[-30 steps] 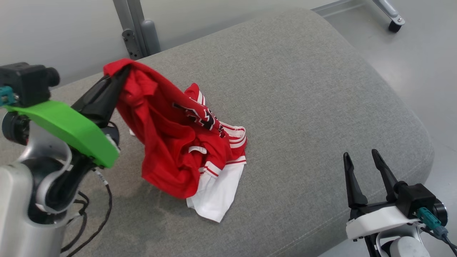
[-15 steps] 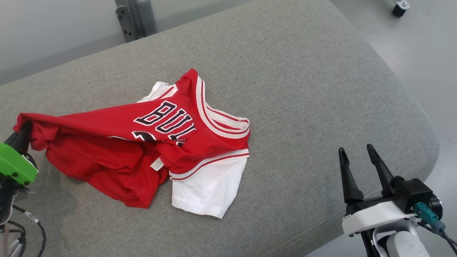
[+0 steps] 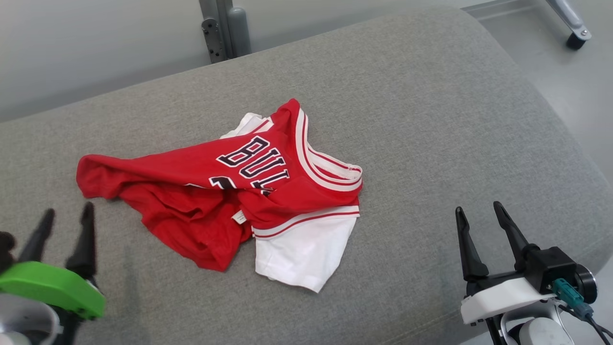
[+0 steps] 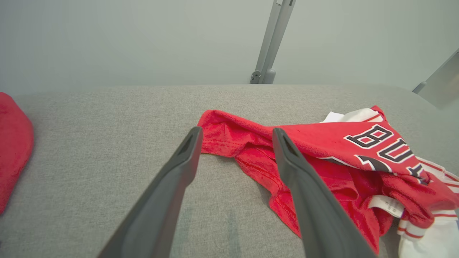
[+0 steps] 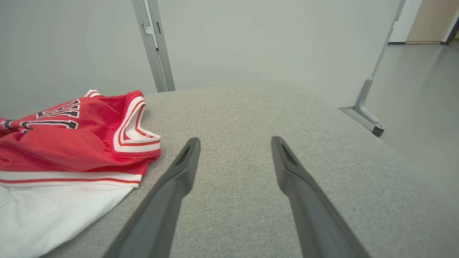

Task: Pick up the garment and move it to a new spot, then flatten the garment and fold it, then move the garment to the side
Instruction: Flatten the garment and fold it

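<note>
The garment (image 3: 225, 191) is a red jersey with black lettering, white trim and a white part at its near right. It lies crumpled on the grey cushion (image 3: 431, 143). My left gripper (image 3: 68, 214) stands open at the lower left, just short of the jersey's left end, holding nothing. In the left wrist view the garment (image 4: 322, 157) lies beyond and right of the open gripper (image 4: 236, 133). My right gripper (image 3: 476, 212) is open at the lower right, apart from the cloth. The right wrist view has the garment (image 5: 71, 143) to the left of that gripper (image 5: 235, 141).
A grey post (image 3: 225, 28) stands behind the cushion against the wall. A wheeled frame leg (image 3: 572, 28) rests on the floor at the far right. Another red cloth (image 4: 12, 150) lies at the left edge of the left wrist view. The cushion's rounded edge drops off at right.
My left gripper let go of the jersey's left end and drew back, now open. The jersey came down from hanging to lying spread on the cushion. The head camera shifted.
</note>
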